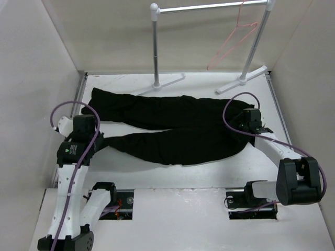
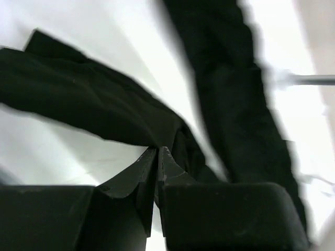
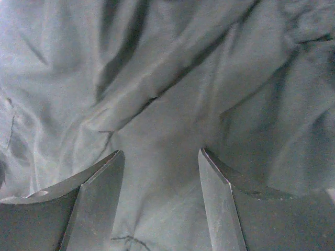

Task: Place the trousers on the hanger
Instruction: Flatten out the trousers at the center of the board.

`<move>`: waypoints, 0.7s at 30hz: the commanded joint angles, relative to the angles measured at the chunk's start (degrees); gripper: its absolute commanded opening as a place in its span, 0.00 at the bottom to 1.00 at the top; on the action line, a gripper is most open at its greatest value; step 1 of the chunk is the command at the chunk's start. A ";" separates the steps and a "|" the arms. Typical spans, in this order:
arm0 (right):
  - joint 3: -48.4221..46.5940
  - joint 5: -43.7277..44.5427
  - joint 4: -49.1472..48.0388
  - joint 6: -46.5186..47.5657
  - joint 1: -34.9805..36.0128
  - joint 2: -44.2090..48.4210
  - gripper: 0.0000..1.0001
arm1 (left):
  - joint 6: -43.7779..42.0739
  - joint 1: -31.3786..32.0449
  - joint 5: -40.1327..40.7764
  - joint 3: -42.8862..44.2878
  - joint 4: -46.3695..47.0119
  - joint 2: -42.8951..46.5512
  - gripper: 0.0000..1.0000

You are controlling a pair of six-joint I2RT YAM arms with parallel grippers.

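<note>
You're in a robot lab cell: a white table (image 1: 172, 175) boxed in by plain panels (image 1: 31, 57), two arms (image 1: 70, 183) bolted to its near edge, a rack (image 1: 155, 49) behind

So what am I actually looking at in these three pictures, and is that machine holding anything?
You see two robot arms, a left arm and a right arm, bolted to a table. Each ends in a two-finger gripper. The wide picture looks down from above. The other two come from a small camera on each wrist. Black trousers lie flat on the table. Behind them a pink hanger hangs on a white rack. The left gripper is shut and seems to pinch the edge of one trouser leg. The right gripper is open just above the cloth, holding nothing.
</note>
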State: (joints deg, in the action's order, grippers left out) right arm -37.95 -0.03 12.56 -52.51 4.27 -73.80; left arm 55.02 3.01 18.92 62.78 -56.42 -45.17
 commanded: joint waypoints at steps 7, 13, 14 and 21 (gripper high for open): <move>1.74 -2.25 0.62 -0.22 -3.00 6.64 0.64 | 5.10 -6.21 1.74 -16.12 -15.81 12.11 0.05; 0.96 -2.51 0.98 0.13 -3.18 7.00 0.65 | -1.23 -7.27 5.94 -11.56 -13.29 8.97 0.38; 0.60 -2.78 1.15 0.13 -3.09 7.00 0.65 | -1.67 -7.27 7.35 -9.89 -11.71 7.48 0.42; -0.54 -3.31 1.77 0.92 0.25 8.58 0.46 | -2.73 -10.42 9.66 -11.97 2.43 -0.25 0.63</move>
State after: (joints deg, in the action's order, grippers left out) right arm -36.56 -2.50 14.63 -52.25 2.96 -67.09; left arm 53.67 -4.73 26.44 52.62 -61.82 -41.45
